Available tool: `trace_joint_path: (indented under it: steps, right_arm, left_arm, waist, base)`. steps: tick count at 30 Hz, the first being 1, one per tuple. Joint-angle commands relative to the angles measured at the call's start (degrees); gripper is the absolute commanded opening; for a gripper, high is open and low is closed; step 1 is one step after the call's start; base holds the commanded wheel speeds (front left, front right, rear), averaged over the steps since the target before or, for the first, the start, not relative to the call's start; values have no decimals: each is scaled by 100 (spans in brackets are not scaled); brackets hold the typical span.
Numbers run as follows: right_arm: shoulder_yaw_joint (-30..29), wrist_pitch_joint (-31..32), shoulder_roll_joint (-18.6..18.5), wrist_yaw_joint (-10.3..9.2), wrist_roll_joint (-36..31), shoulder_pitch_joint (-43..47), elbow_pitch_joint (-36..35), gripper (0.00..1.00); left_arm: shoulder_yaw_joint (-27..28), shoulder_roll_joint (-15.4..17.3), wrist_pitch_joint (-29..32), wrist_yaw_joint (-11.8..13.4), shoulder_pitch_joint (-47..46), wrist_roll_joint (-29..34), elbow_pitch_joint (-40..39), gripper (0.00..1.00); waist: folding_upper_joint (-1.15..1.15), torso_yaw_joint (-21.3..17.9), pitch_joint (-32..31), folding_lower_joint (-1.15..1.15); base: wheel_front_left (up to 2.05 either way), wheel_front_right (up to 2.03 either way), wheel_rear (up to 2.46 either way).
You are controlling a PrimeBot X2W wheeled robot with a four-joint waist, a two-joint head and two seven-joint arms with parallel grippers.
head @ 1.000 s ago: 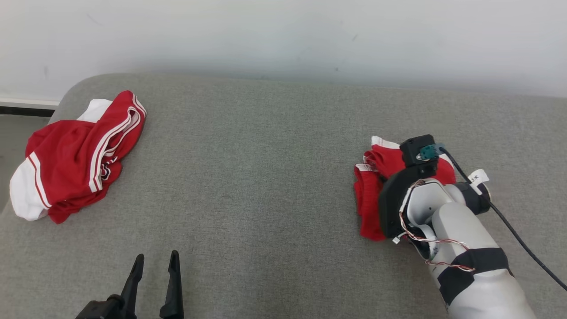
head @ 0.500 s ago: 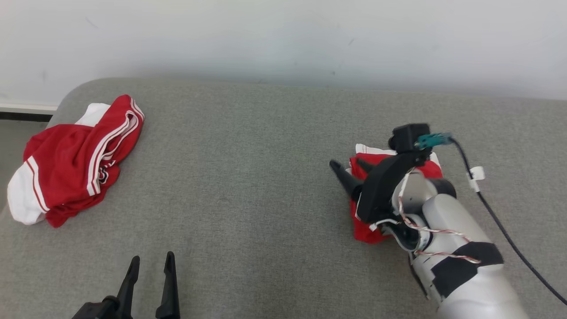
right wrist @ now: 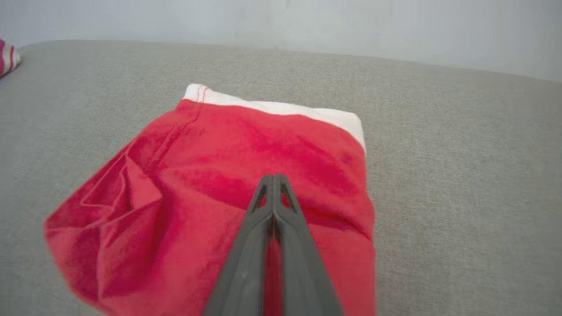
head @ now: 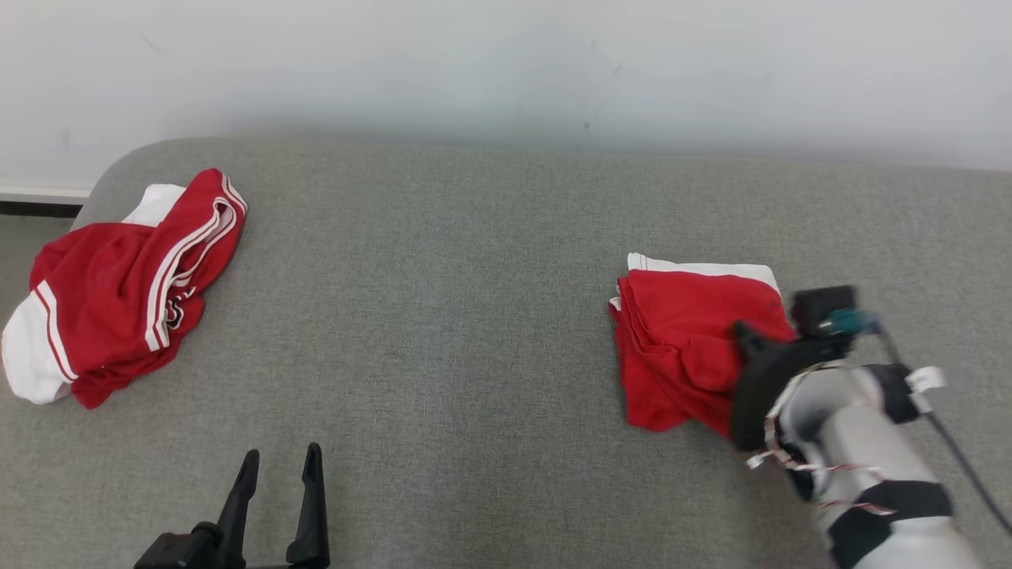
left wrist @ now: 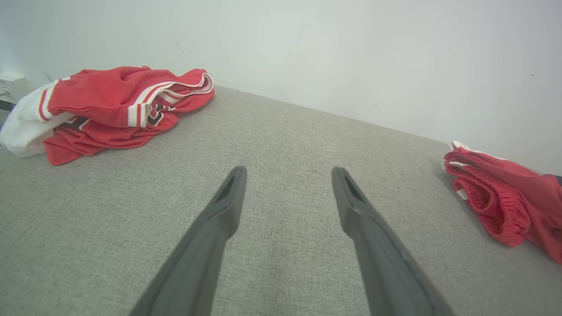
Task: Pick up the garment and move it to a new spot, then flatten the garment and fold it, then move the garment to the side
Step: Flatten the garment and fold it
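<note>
The right forearm (head: 862,442), lower right of the head view, is a glossy pale-grey shell with a black tape band (head: 885,506) and thin red-and-white wires (head: 798,462) by the black wrist bracket (head: 759,387). The boxy black camera (head: 822,304) has a teal plug (head: 847,322), and its black cable (head: 961,458) wears a white tag (head: 925,378). The left gripper (head: 282,452) is just two long dark tapered fingers (left wrist: 219,219), slotted near the tips.

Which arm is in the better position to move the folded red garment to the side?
Right. The right gripper, shut, is already over the folded garment. The left gripper, open, is far from it, nearer the crumpled garment.
</note>
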Motion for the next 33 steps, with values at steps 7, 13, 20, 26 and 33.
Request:
trace_joint_path:
  steps: [7,13,20,26,33]
  right_arm:
    - [1023,-105,470,-15,-21,154,304,0]
    - [2047,-63,600,-15,498,409,172,0]
    - [2407,-485,618,-15,1196,651,-468,0]
    - [1849,-1170,415,-15,1298,1005,-1248,100]
    - [774,-1630,212,-15,861,1499,-2020,100]
  left_arm:
    - [13,1,-6,-28,-69,32,43,100]
    - [58,0,-6,-5,13,27,60,100]
    - [125,0,-6,46,127,37,39,100]
    - [245,1,-6,55,115,57,50,100]
    - [365,0,-6,111,-72,117,-13,100]
  waist:
    - [0,72,0,0]
    - [0,40,-111,0]
    - [0,-208,-314,0]
    - [0,-544,-542,0]
    - [0,-903,-666,0]
  base:
    - [0,0,0]
    - [0,0,0]
    - [0,0,0]
    - [0,0,0]
    - [0,0,0]
